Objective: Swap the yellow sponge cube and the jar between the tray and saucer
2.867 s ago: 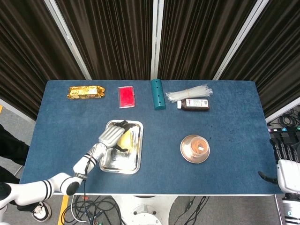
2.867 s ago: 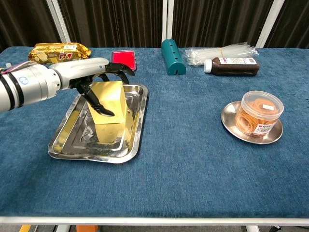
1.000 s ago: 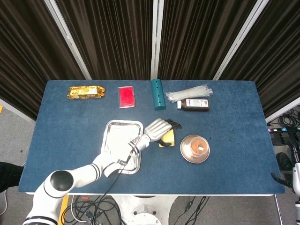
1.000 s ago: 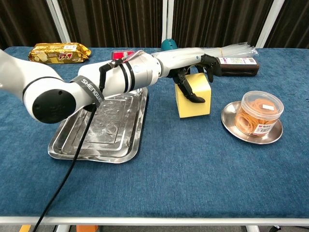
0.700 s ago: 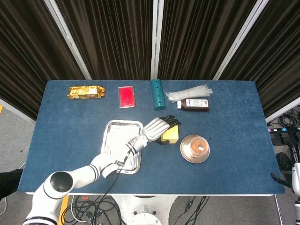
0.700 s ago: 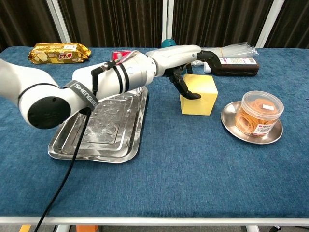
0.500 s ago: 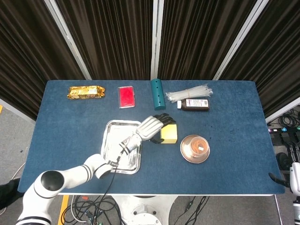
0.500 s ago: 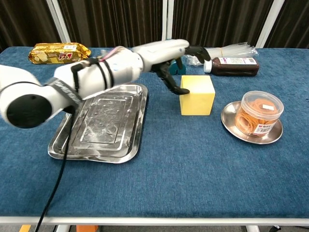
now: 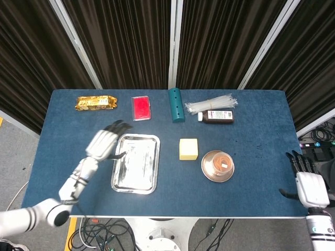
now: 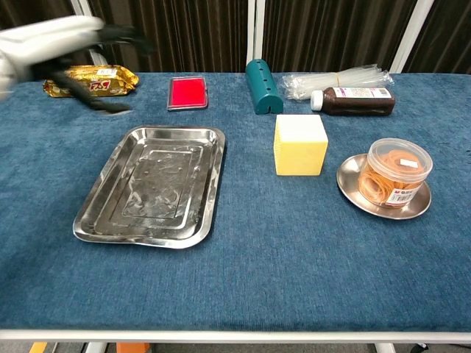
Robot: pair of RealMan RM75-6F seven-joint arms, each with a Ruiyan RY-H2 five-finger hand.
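The yellow sponge cube [image 9: 188, 149] [image 10: 299, 144] stands on the blue table between the tray and the saucer, touched by nothing. The steel tray [image 9: 136, 163] [image 10: 154, 184] lies bare. A clear jar [image 9: 221, 162] [image 10: 397, 171] of orange bands sits on the saucer [image 9: 208, 170] [image 10: 352, 184]. My left hand [image 9: 105, 141] [image 10: 70, 40] hovers left of the tray, fingers spread, holding nothing; it is blurred in the chest view. My right hand [image 9: 305, 180] is off the table's right edge, fingers apart and holding nothing.
Along the back edge lie a gold snack pack [image 9: 96, 102], a red flat box [image 9: 141, 107], a teal cylinder [image 9: 176, 104], a bundle of clear straws [image 9: 211, 103] and a brown bottle [image 9: 218, 116].
My left hand carried the sponge cube out of the tray, set it on the table beside the saucer, let go and swung back left past the tray. The right hand moved further into view.
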